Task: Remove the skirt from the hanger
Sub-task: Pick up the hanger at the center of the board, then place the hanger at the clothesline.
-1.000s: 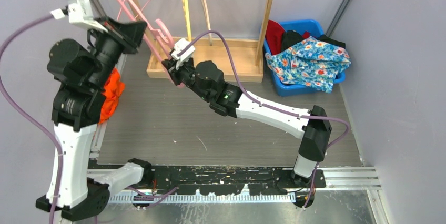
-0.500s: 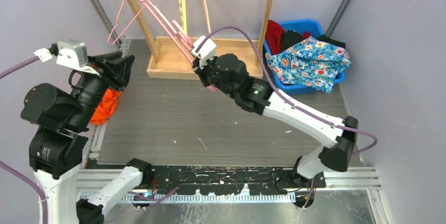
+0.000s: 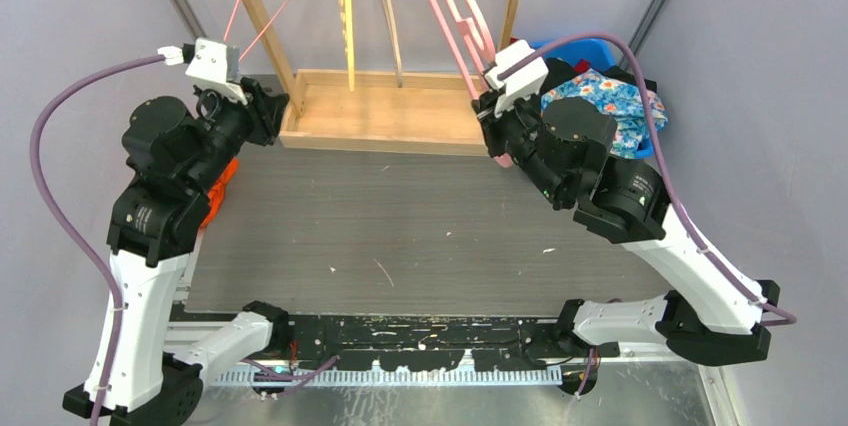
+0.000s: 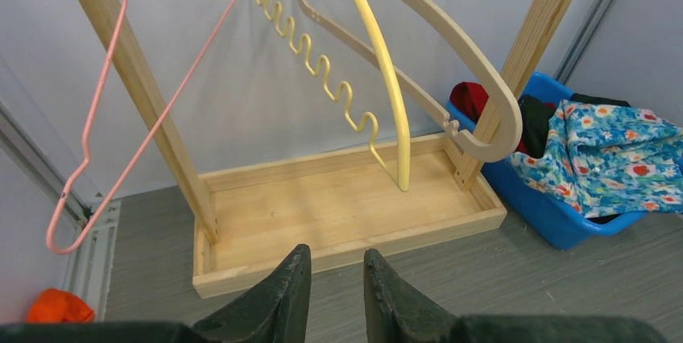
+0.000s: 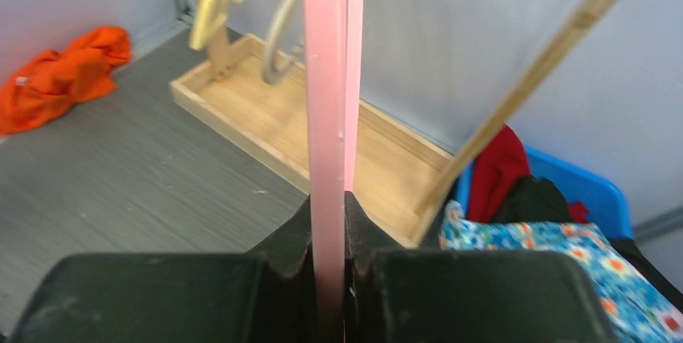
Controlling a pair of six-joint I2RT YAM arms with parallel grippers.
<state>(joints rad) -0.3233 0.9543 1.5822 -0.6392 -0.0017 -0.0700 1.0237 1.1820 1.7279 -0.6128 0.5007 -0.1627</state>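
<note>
An orange skirt [image 3: 214, 192] lies crumpled on the floor at the left edge, free of any hanger; it also shows in the left wrist view [image 4: 58, 308] and the right wrist view [image 5: 64, 77]. My right gripper [image 3: 497, 141] is shut on the lower end of a bare pink plastic hanger [image 3: 445, 6], held up beside the rack's right post; in the right wrist view the gripper [image 5: 328, 202] clamps the hanger [image 5: 326, 117] edge-on. My left gripper [image 3: 272, 111] is open and empty, hovering near the rack's left front corner [image 4: 337, 266].
A wooden rack with a tray base [image 3: 380, 116] stands at the back, holding a thin pink wire hanger [image 4: 121, 117], a yellow hanger [image 4: 378, 77] and a beige hanger [image 4: 451, 61]. A blue bin [image 3: 575, 49] with floral cloth [image 3: 600, 96] sits at the right.
My right arm has swung to the right, carrying the pink hanger from the rack's left side to its right post. My left arm has shifted and its gripper now points at the rack's left corner.
</note>
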